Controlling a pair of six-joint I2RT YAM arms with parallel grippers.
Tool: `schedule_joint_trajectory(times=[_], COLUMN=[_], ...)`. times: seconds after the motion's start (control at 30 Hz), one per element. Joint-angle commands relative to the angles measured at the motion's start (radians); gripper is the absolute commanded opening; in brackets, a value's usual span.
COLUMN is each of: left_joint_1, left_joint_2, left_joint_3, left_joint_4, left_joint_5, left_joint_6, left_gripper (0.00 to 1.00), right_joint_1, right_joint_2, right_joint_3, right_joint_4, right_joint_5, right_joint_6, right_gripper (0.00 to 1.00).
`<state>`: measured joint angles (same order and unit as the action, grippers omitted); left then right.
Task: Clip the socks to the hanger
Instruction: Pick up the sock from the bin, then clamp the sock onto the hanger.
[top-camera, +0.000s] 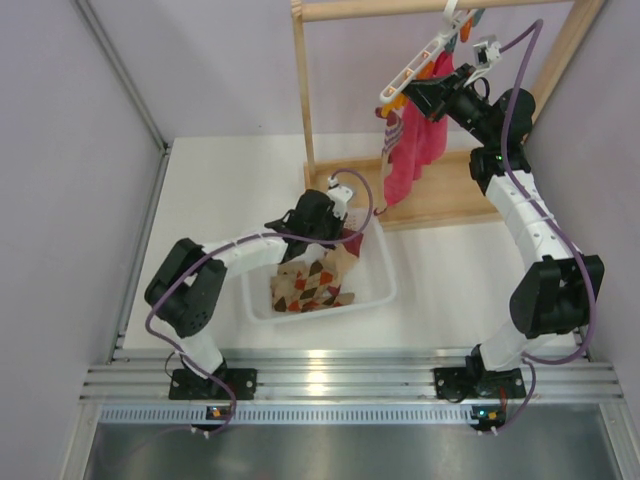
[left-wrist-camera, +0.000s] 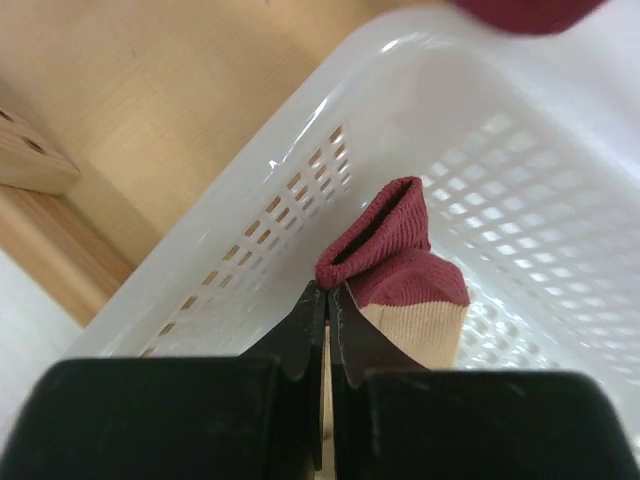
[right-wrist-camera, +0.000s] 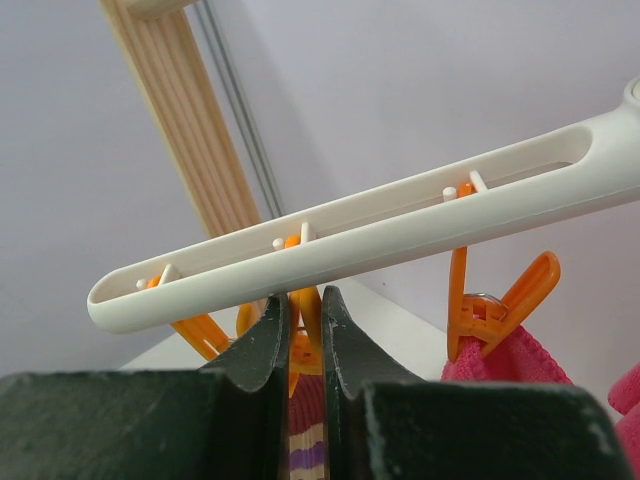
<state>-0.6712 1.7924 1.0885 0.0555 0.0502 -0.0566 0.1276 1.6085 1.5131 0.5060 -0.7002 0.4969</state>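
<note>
My left gripper is shut on the edge of a beige sock with a maroon end, inside the white basket. From above, this gripper is over the basket's far side. Several argyle socks lie in the basket. My right gripper is raised under the white hanger and shut on an orange clip. A purple-striped sock hangs from the next clip, at the hanger's end. From above, this gripper is at the hanger, which hangs from the wooden rack.
The tall wooden rack stands at the back on its base. Pink cloths hang from the hanger's clips; one clip holds pink cloth. The basket sits between the arms. Grey walls close in both sides.
</note>
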Motion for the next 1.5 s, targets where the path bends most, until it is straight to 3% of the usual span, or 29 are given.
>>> schedule_joint_trajectory(times=[0.0, 0.3, 0.5, 0.63, 0.9, 1.1, 1.47], left_joint_1=[0.001, -0.045, -0.05, -0.054, -0.122, -0.122, -0.044], left_joint_2=[-0.195, -0.357, -0.43, -0.444, -0.308, -0.144, 0.114], left_joint_3=[-0.013, -0.07, -0.107, 0.014, 0.261, 0.451, 0.729], left_joint_4=[0.033, -0.051, 0.001, 0.015, 0.116, 0.222, 0.29], left_joint_5=[0.077, 0.296, 0.393, 0.502, 0.41, 0.418, 0.359], left_joint_6=[0.049, 0.291, 0.265, 0.167, 0.063, -0.012, -0.078], left_gripper=[0.0, 0.0, 0.0, 0.0, 0.0, 0.0, 0.0], right_joint_1=[-0.005, -0.005, -0.006, -0.003, -0.002, -0.002, -0.02], right_joint_2=[-0.045, -0.05, -0.05, -0.035, -0.027, -0.024, -0.018], right_joint_3=[0.022, 0.021, 0.024, 0.038, 0.061, 0.061, 0.062], right_joint_4=[-0.02, -0.02, -0.02, -0.014, -0.035, -0.015, 0.014], right_joint_5=[0.016, 0.015, 0.024, 0.021, 0.053, 0.027, -0.018], right_joint_6=[-0.009, -0.021, -0.014, 0.012, 0.035, 0.077, 0.123], right_gripper=[0.0, 0.0, 0.0, 0.0, 0.0, 0.0, 0.0])
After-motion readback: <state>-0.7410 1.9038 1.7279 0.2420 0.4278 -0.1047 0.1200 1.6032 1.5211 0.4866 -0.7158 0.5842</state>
